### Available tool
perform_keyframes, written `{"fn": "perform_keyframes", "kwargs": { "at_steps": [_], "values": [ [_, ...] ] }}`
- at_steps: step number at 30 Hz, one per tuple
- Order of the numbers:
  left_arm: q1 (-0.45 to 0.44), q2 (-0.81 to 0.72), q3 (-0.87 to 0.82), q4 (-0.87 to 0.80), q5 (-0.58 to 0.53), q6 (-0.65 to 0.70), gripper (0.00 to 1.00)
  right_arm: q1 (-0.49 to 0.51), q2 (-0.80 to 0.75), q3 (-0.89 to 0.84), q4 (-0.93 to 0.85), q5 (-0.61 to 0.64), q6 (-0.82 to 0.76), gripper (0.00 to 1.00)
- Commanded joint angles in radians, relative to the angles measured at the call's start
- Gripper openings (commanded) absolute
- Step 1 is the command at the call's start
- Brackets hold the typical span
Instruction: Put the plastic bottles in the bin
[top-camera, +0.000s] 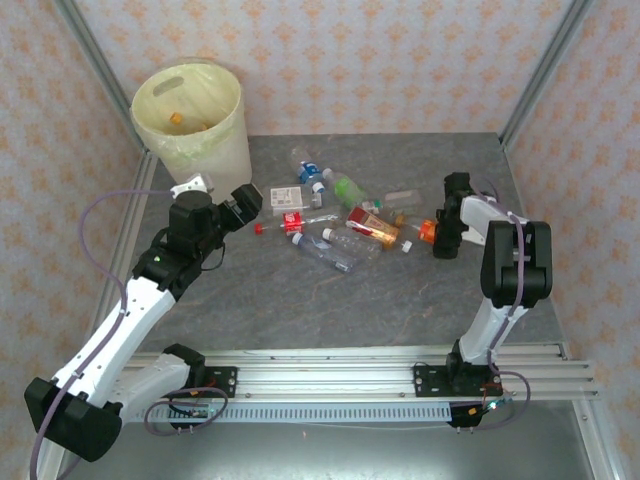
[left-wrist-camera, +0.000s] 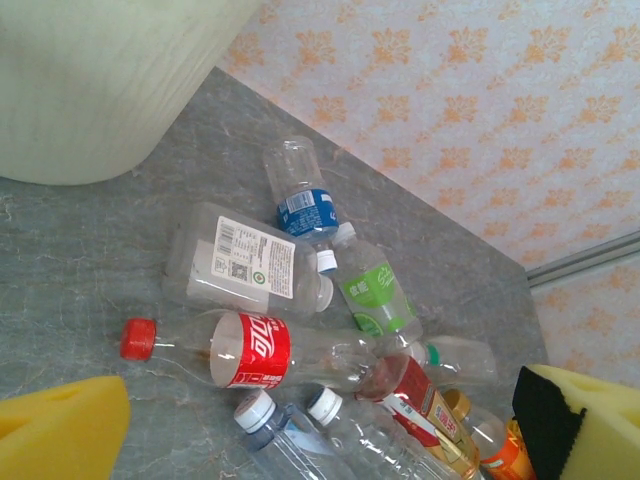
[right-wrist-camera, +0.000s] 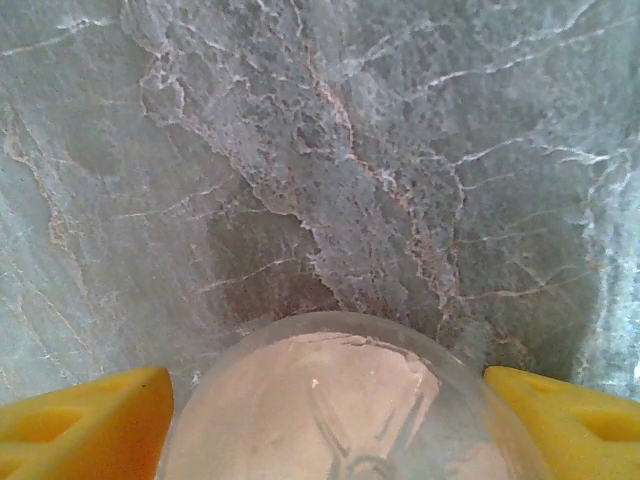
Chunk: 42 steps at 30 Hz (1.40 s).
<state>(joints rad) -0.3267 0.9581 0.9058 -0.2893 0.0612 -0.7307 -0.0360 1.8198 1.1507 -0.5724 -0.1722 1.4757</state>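
Several plastic bottles lie in a loose heap mid-table: a red-label one (top-camera: 290, 222) (left-wrist-camera: 255, 350), a green-label one (top-camera: 345, 188) (left-wrist-camera: 375, 293), a blue-label one (top-camera: 310, 172) (left-wrist-camera: 305, 205) and a white-label one (left-wrist-camera: 245, 262). The cream bin (top-camera: 190, 115) (left-wrist-camera: 100, 80) stands at the back left. My left gripper (top-camera: 245, 205) (left-wrist-camera: 320, 440) hovers open at the heap's left side, holding nothing. My right gripper (top-camera: 445, 232) (right-wrist-camera: 330, 425) sits at the heap's right end, its yellow fingers (right-wrist-camera: 85, 420) open on both sides of a clear bottle (right-wrist-camera: 345, 400), next to an orange-label bottle (top-camera: 428, 232).
Patterned walls and metal posts close in the grey stone tabletop (top-camera: 400, 290) on three sides. The near half of the table, in front of the heap, is bare. A small orange thing lies inside the bin's liner (top-camera: 176, 119).
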Motion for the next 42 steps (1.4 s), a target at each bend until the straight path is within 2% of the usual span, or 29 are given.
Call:
{"fn": "perform_keyframes", "kwargs": {
  "at_steps": [1,6,12,15,18,20,22,25,29,32,36,42],
  "values": [
    [0.000,-0.015,-0.014,-0.011,-0.028,0.025,1.00,-0.005,-0.006,-0.022,0.097,0.027,0.031,0.70],
    [-0.002,-0.004,-0.013,-0.004,-0.013,0.032,1.00,-0.005,-0.056,-0.028,0.100,0.066,0.009,0.58],
    [-0.002,0.016,-0.014,0.019,0.020,0.039,1.00,-0.005,-0.176,-0.071,0.102,0.193,-0.074,0.44],
    [-0.001,0.036,-0.010,0.044,0.064,0.047,1.00,-0.005,-0.270,-0.123,0.158,0.259,-0.179,0.44],
    [-0.001,0.069,0.004,0.074,0.149,0.068,1.00,-0.005,-0.376,-0.182,0.280,0.254,-0.398,0.41],
    [-0.004,0.088,0.012,0.086,0.166,0.063,1.00,-0.005,-0.440,-0.205,0.347,0.202,-0.552,0.40],
    [-0.005,0.097,0.002,0.124,0.178,0.057,1.00,-0.005,-0.502,-0.220,0.396,0.082,-0.715,0.40],
    [-0.004,0.125,0.009,0.174,0.251,0.068,1.00,-0.002,-0.573,-0.236,0.448,-0.083,-0.841,0.39],
    [-0.016,0.205,0.112,0.113,0.408,0.166,1.00,0.021,-0.630,-0.258,0.517,-0.271,-0.926,0.38],
    [-0.061,0.242,0.175,0.072,0.457,0.255,1.00,0.071,-0.688,-0.240,0.523,-0.372,-1.011,0.38],
    [-0.124,0.297,0.237,0.071,0.537,0.317,1.00,0.165,-0.715,-0.217,0.526,-0.430,-1.109,0.37],
    [-0.231,0.395,0.331,0.062,0.615,0.408,0.99,0.274,-0.707,-0.184,0.581,-0.518,-1.121,0.37]
  ]
}}
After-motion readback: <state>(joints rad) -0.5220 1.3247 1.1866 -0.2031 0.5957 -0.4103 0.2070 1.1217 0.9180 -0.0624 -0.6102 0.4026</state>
